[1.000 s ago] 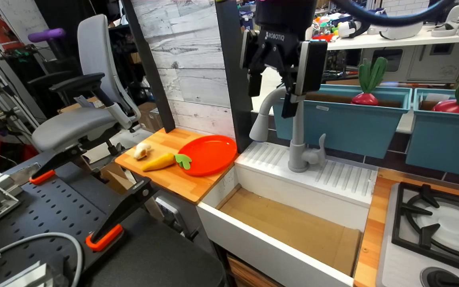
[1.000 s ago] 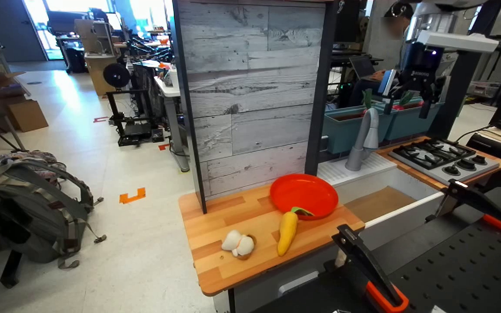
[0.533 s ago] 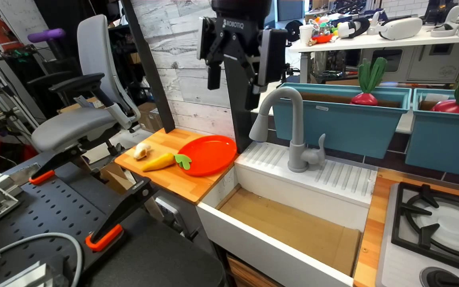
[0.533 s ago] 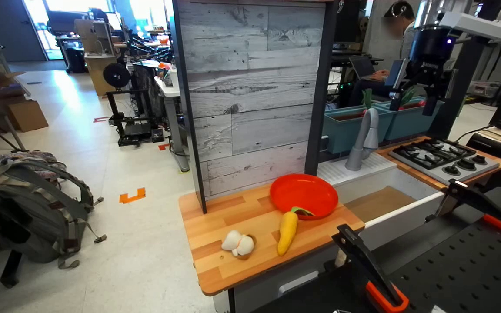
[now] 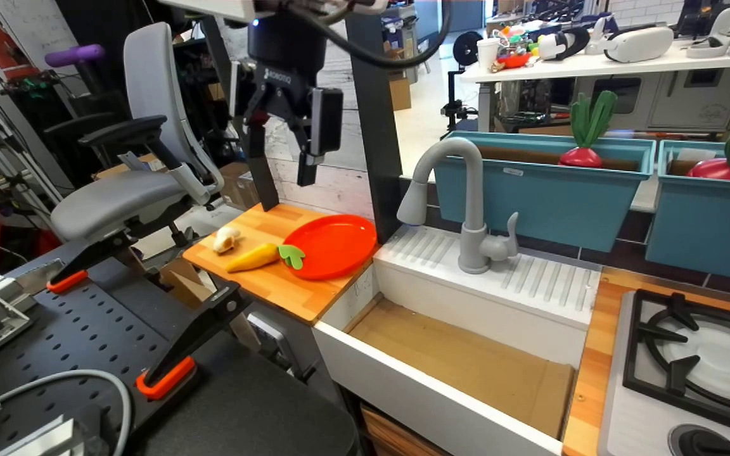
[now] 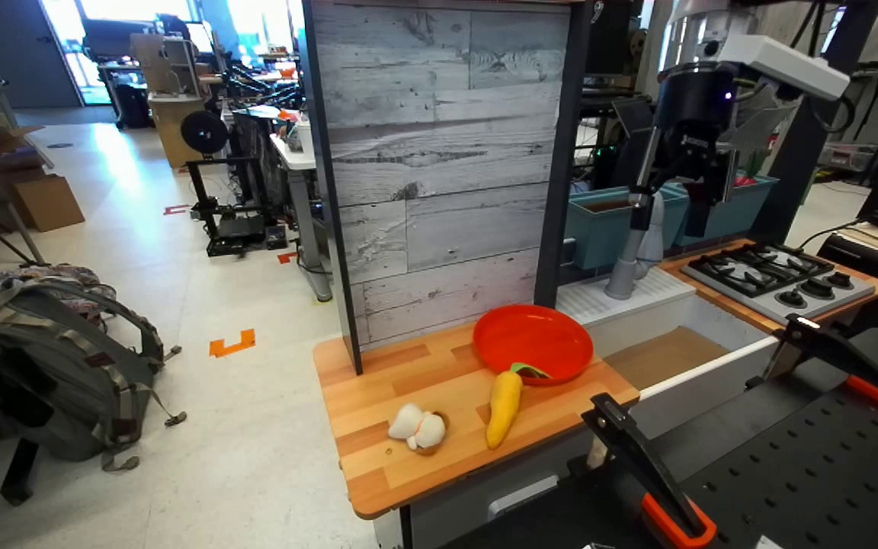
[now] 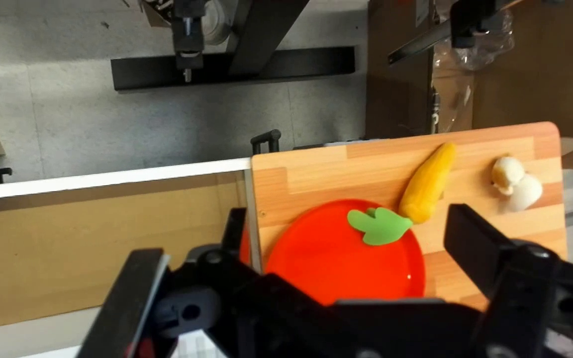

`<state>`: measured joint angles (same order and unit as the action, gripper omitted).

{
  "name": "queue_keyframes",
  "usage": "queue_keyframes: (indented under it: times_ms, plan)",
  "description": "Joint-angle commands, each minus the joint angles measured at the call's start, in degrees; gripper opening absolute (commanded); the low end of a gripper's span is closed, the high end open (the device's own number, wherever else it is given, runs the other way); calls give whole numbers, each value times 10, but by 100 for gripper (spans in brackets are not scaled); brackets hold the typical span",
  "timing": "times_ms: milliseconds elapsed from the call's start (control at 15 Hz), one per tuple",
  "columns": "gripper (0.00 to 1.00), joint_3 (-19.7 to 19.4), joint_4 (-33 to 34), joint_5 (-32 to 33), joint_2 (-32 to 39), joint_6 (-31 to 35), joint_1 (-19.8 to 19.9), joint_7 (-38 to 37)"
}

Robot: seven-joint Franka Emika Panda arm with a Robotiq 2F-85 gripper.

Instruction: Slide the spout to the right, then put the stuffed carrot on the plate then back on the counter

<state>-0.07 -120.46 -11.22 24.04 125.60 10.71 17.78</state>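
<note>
My gripper [image 5: 281, 158] is open and empty, in the air above the counter. In the wrist view its fingers [image 7: 348, 226] stand wide apart over the plate. The stuffed carrot [image 5: 253, 258] has a yellow-orange body, which lies on the counter [image 6: 378, 381]; its green leafy end rests over the rim of the orange-red plate [image 5: 333, 247]. The carrot [image 7: 428, 184] lies beyond the fingertips in the wrist view. The grey spout [image 5: 474, 190] stands behind the sink, its head hanging over the ribbed ledge. In an exterior view a finger hides part of the spout [image 6: 622, 276].
A white garlic-like toy [image 7: 524, 191] lies near the carrot. The white sink [image 5: 435, 389] adjoins the counter. Teal planters [image 5: 542, 196] stand behind the spout, and a wood-look panel [image 6: 443, 168] rises behind the counter. A stove [image 6: 778, 278] and black clamps [image 6: 641, 457] are nearby.
My gripper has moved away from the spout, leftward in an exterior view, to above the plate side of the counter. It stays open. The spout, carrot and plate look unmoved.
</note>
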Motion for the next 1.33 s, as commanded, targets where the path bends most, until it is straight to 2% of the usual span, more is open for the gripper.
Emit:
queue_keyframes:
  times_ms: [0, 333, 667, 867, 1000, 1067, 1267]
  plan:
    - [100, 19, -17, -6, 14, 8, -28, -12]
    - [100, 54, 5, -30, 70, 9, -55, -28]
    - [100, 89, 49, -90, 135, 30, -51, -9]
    - [100, 94, 78, -97, 166, 23, -52, -15]
    - [100, 81, 85, -70, 163, -17, -54, -25]
    - [100, 87, 67, -80, 159, 16, -56, -22]
    - [100, 83, 75, -79, 162, 1, -54, -22]
